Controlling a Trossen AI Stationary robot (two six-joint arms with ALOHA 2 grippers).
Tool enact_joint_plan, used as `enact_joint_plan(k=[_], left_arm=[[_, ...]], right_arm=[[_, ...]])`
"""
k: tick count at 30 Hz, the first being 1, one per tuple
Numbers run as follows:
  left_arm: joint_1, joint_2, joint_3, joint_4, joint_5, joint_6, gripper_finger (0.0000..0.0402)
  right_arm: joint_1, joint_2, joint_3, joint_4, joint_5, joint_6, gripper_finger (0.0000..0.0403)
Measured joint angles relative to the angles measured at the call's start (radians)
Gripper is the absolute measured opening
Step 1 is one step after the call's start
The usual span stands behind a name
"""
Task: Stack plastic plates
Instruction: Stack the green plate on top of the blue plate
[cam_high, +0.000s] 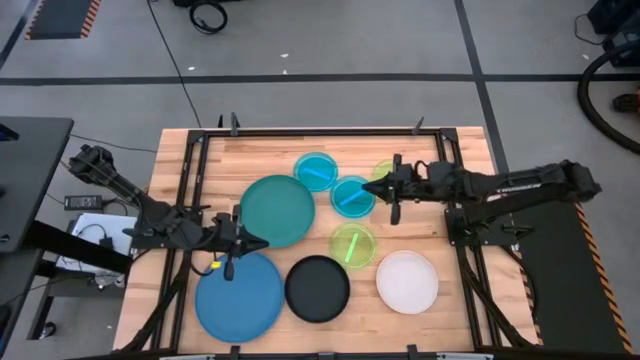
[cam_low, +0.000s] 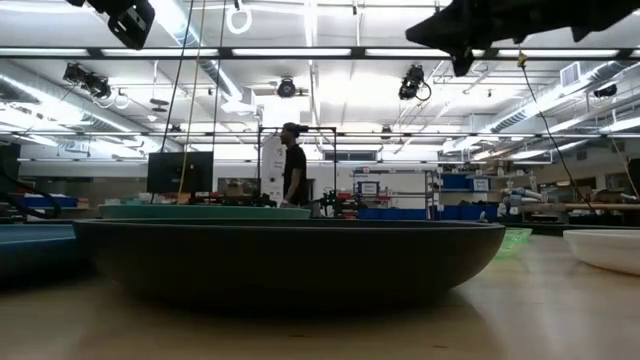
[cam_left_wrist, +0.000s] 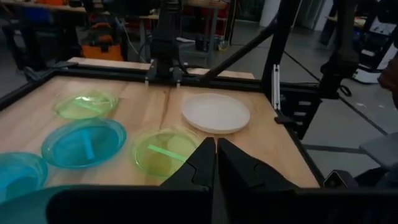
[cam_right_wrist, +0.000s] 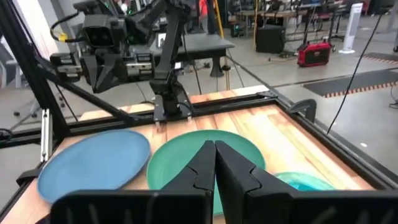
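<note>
We see no stacking done: large round teal plastic plate (cam_high: 277, 209), blue plate (cam_high: 239, 298), others lie separate. Left gripper (cam_high: 252, 241), right gripper (cam_high: 372, 186) both clenched, empty.

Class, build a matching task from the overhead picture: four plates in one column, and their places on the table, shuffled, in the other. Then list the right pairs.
Plates:
1. blue plate
2. white plate
3. black plate
4. teal plate

Places:
A. between the blue and white ones
B. front edge, by the left gripper
C. front edge, on the right arm's side
D. mid-table, behind the black one

Pairs: 1-B, 2-C, 3-A, 4-D
</note>
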Motion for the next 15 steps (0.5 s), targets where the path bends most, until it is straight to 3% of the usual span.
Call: enact_joint_plan(k=[15], left_arm=[[0.003, 0.068, 0.001, 0.013, -0.024, -0.025, 0.0025]], right_arm=[[0.061, 0.182, 0.11, -0.161, -0.008, -0.005, 0.002]])
